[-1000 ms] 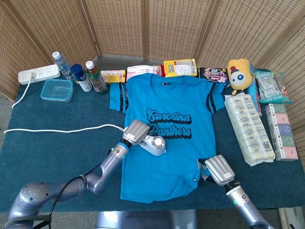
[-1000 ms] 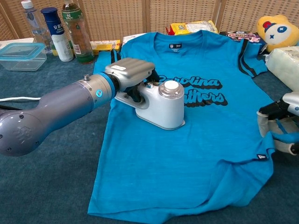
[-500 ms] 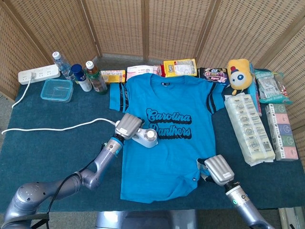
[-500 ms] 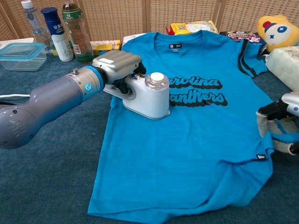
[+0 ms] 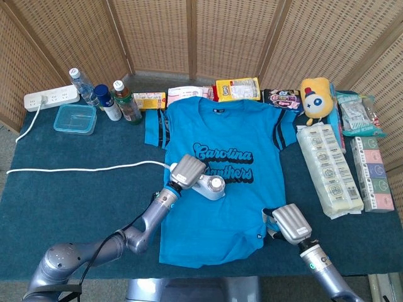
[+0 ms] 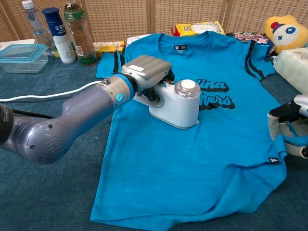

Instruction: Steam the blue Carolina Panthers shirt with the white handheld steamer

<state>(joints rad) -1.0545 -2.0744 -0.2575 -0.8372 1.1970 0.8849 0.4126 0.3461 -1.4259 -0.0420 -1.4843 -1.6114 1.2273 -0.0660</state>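
White steamer (image 6: 175, 103) hides shirt (image 6: 192, 154) lettering.

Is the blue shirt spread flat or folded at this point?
Spread flat: the blue shirt lies open, front up, logo and both sleeves showing; only the lower right hem bunches at the right robot hand.

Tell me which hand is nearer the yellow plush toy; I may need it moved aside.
Right. The right hand holds the shirt hem at the table's near right, below the yellow plush toy. The left hand grips the steamer mid-shirt, farther left.
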